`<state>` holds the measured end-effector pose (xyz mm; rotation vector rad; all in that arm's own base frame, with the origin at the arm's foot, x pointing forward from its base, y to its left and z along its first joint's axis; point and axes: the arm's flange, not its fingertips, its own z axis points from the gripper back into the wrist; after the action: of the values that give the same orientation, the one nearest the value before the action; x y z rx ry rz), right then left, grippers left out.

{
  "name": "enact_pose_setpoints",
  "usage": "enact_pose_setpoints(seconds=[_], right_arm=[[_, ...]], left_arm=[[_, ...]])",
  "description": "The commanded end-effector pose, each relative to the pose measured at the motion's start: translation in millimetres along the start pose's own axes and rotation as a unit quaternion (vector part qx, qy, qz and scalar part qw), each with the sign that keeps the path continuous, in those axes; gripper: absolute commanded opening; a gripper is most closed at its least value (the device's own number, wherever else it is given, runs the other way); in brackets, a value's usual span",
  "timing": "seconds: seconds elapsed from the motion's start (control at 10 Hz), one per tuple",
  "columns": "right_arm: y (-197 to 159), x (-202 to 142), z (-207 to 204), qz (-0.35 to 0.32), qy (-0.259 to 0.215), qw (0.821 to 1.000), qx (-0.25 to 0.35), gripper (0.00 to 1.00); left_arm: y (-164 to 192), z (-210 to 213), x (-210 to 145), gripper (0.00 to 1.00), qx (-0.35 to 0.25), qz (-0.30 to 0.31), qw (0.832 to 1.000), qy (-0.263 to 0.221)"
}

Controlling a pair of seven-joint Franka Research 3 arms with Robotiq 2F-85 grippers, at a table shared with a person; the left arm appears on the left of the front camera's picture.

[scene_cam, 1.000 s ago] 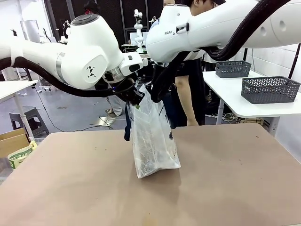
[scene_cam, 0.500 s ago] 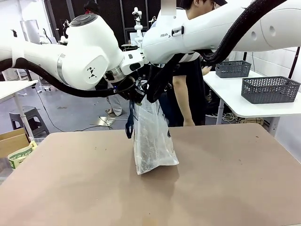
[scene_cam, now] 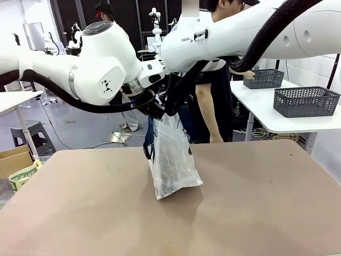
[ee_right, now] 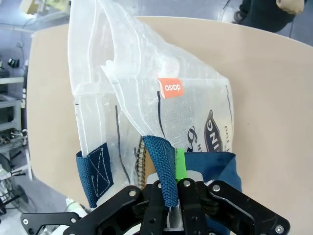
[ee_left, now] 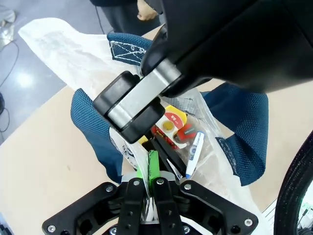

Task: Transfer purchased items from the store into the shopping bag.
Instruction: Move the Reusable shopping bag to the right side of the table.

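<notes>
- A cardboard box sat on the floor beyond the left edge of the surface.
- The left arm reached in from the left. The left fingers were pressed together, their green pads pinching the clear plastic rim of the shopping bag.
- The shopping bag stood near the middle of the surface with its bottom resting there and its top drawn up between the two arms. In the left wrist view a navy strap handle drooped beside its open mouth.
- Inside the bag lay the purchased items: a yellow-and-red packet and, just beside it, a white tube with a blue cap.
- The right fingers were narrowed onto a loop of navy strap at the bag's top. An orange tag and the navy oval logo showed on the bag's wall beyond them.
- The right arm came in from the right, crossing above the bag to meet the left arm.
- A person stood past the far edge of the surface, one hand close to a grey basket.
- A second grey basket sat on the same white side table, to the right of the first.
</notes>
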<state>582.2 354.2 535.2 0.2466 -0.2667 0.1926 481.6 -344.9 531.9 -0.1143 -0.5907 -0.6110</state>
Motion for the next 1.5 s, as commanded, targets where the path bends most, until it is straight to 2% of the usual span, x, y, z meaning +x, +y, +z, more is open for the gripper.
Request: enact_pose_setpoints(seconds=[0.0, 0.1, 0.3, 0.6, 0.7, 1.4], right_arm=[[-3.5, 0.1, -0.5, -0.01, -0.004, 1.0, 0.017, 0.0], [-4.5, 1.0, -1.7, -0.01, -0.002, 1.0, 0.018, 0.0], [-4.5, 1.5, -2.3, -0.009, 0.0, 1.0, 0.019, 0.0], [-4.9, 2.8, -3.1, -0.011, 0.001, 1.0, 0.018, 0.0], [-4.9, 3.2, -3.4, -0.011, 0.002, 1.0, 0.017, 0.0], [-3.0, 3.4, -7.1, -0.009, 0.005, 1.0, 0.017, 0.0]], left_arm=[[-0.2, 3.6, 0.5, 0.0, 0.001, 0.0, 1.0, 0.0], [0.0, 0.0, 0.0, 0.0, 0.0, 0.0, 1.0, 0.0], [-2.6, 2.6, -4.8, 0.37, -0.033, -0.037, 0.999, -0.016], [0.7, 9.7, -10.9, 0.97, -0.11, -0.051, 0.991, -0.053], [2.8, 11.4, -12.7, 1.0, -0.127, -0.049, 0.989, -0.065], [6.9, 18.9, -21.0, 1.0, -0.165, -0.046, 0.979, -0.111]])
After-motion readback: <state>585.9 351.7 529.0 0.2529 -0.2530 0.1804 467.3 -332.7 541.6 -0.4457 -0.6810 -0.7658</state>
